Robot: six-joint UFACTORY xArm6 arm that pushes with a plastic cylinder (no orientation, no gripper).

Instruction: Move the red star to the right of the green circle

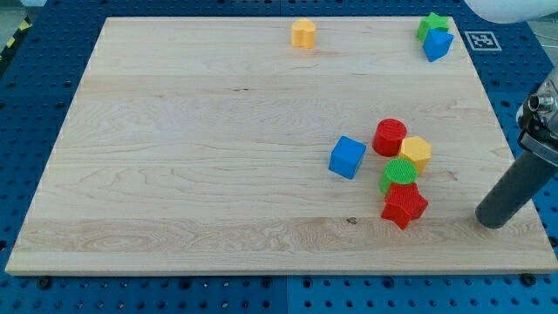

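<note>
The red star (404, 206) lies near the view's lower right, touching the green circle (398, 174) just above it. My tip (493, 220) rests on the board to the right of the red star, about a hundred pixels away, touching no block. The dark rod rises from it toward the view's right edge.
A red cylinder (390, 137) and a yellow hexagon (415, 153) crowd the green circle from above. A blue cube (347, 157) sits to their left. A yellow block (302, 33) is at the top middle. A green star (432, 25) and a blue block (437, 44) sit at the top right corner.
</note>
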